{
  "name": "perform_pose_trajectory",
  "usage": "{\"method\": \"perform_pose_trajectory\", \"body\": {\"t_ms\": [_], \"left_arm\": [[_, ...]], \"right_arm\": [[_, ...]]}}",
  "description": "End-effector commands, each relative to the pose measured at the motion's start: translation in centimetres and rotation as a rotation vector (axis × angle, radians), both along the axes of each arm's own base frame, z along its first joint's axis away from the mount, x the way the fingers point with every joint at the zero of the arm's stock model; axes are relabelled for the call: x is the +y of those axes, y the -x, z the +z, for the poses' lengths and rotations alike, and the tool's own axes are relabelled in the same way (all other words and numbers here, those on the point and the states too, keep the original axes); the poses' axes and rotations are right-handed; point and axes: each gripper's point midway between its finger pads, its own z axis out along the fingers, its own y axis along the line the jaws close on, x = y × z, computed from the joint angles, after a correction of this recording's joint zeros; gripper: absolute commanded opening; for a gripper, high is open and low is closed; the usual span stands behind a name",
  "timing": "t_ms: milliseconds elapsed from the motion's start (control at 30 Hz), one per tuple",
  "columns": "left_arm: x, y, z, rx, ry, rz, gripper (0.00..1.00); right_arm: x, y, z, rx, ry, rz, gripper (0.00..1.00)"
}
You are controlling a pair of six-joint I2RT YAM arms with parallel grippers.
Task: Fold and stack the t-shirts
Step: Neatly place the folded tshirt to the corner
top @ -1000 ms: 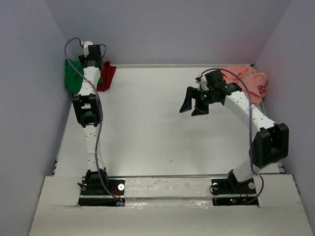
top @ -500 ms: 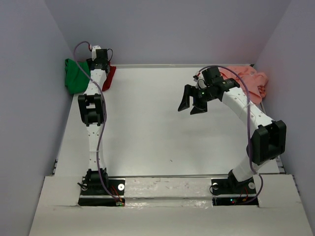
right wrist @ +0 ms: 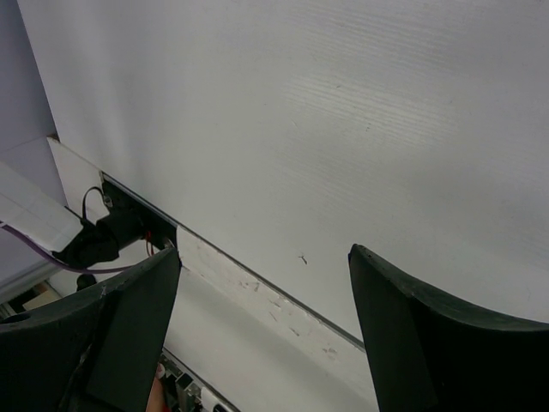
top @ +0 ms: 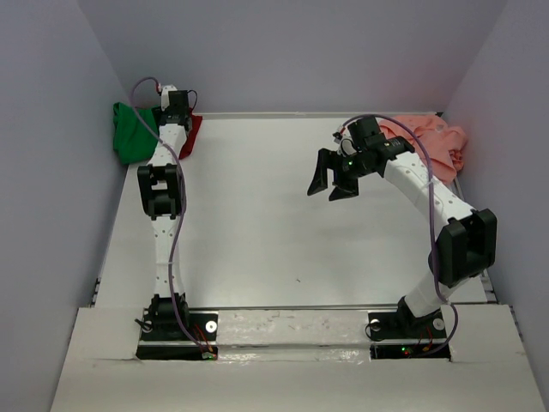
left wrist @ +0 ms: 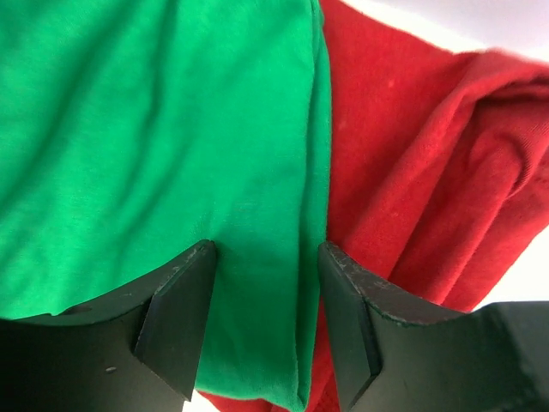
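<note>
green t-shirt (left wrist: 154,129): soft, wrinkled, table's (top: 257,223) far-left corner, straight edge running away from left gripper (left wrist: 266,326) | left gripper: half-open, clamping nothing | right gripper (right wrist: 262,326): wide, empty

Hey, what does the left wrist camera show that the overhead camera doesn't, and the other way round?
Only the left wrist view: the left jaws standing open over the green shirt, whose edge lies over the red shirt. Only the overhead view: the pink shirt bunched in the far right corner, and the right arm with open jaws above the table. Both: the green and red shirts, far left.
</note>
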Motion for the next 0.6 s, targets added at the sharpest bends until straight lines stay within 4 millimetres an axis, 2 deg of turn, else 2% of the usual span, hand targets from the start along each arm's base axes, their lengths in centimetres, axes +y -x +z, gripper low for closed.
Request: {"method": "perform_pose_trajectory", "body": {"t_ms": [0,100,167,200,267,467,567], "left_arm": [[0.7,-0.8,1.8,-0.057,-0.017,0.021,0.63],[0.7,-0.9,1.7,-0.053,-0.020,0.016,0.63],[0.7,-0.8,1.8,-0.056,-0.020,0.018,0.55],[0.6,-0.9,2.0,-0.059,-0.018,0.016,0.43],[0.6,-0.9,2.0,-0.063,-0.012,0.017,0.33],[0.0,-1.2,3.9,-0.104,-0.008,0.007,0.28],[-0.3,-1.4,5.1,-0.128,-0.007,0.001,0.12]], "right_arm": [[0.6,-0.7,1.3,-0.031,-0.012,0.006,0.85],[0.6,-0.7,1.4,-0.031,-0.012,0.003,0.85],[0.6,-0.7,1.3,-0.028,-0.012,0.004,0.85],[0.6,-0.7,1.3,-0.029,-0.011,0.003,0.85],[0.6,-0.7,1.3,-0.029,-0.013,0.003,0.85],[0.9,-0.6,1.0,-0.023,-0.010,0.011,0.85],[0.9,-0.6,1.1,-0.026,-0.011,0.011,0.85]]}}
